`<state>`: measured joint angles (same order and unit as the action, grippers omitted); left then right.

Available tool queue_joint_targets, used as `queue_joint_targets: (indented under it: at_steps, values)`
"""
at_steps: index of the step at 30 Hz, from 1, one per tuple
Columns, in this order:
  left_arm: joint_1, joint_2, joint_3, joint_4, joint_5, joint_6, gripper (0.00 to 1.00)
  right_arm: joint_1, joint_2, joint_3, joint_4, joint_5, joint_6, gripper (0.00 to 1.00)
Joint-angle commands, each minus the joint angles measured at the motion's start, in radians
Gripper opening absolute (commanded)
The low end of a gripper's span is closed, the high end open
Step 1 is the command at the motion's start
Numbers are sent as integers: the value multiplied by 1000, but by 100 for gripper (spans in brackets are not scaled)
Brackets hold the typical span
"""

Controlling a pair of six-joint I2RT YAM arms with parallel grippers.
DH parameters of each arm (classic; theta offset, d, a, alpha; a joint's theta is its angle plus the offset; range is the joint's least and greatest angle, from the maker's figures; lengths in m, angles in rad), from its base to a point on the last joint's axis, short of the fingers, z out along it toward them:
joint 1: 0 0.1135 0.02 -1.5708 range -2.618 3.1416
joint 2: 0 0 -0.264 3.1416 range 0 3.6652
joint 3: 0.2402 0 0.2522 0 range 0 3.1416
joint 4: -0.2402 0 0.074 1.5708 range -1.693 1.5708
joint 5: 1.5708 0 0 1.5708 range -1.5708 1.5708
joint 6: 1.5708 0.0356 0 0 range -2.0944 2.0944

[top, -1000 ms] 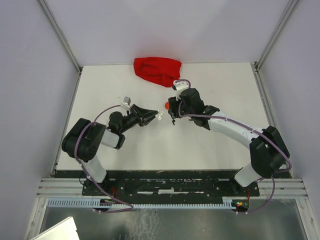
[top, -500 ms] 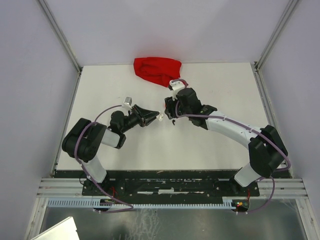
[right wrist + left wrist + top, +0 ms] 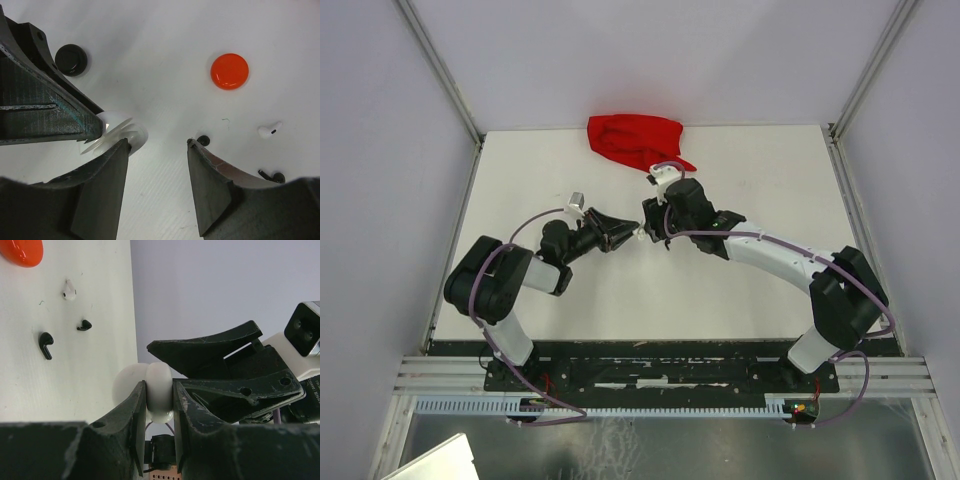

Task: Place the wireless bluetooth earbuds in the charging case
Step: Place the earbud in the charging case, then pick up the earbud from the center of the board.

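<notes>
Right wrist view, nearest first: my right gripper [image 3: 157, 145] stands half spread and empty, the finger at the view's left just beside the white charging case [image 3: 122, 131], which the left gripper [image 3: 160, 390] pinches edge-on above the table [image 3: 165, 60] (lid looks ajar). Right at the other fingertip lies a black earbud [image 3: 203, 140]; farther right the white earbud [image 3: 269, 130], long axis roughly along my jaws' closing line. Both lie on the right arm's side, so I judge it nearer.

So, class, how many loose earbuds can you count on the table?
3. The white earbud lies nearest the orange case; one black earbud is close by, and a second black earbud is further off. More may be hidden.
</notes>
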<state>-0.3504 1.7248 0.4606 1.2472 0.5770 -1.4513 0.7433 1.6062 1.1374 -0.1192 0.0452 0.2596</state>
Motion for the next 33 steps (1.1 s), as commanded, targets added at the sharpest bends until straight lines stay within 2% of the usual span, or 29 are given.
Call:
queue_joint_targets:
  at_steps: [1, 8, 13, 19, 23, 30, 33]
  values:
    - [-5, -4, 35, 35, -5, 46, 3, 15, -2, 48, 21, 3, -19, 59]
    - [-5, 12, 42, 44, -2, 40, 3, 19, -2, 51, 15, 22, -26, 59]
    - [4, 16, 19, 52, -22, 31, 3, 18, -41, 20, 32, 188, -15, 60]
    - [60, 93, -62, 243, -62, -73, 3, -6, -37, 55, -65, 308, -13, 62]
    - [86, 160, -95, 384, -51, -139, 3, -77, 47, 136, -209, 288, 23, 63]
    - [90, 139, -106, 404, -29, -138, 3, -178, 233, 238, -300, 209, 20, 63]
    - [91, 126, -113, 404, -22, -136, 3, -183, 318, 304, -362, 232, -3, 63]
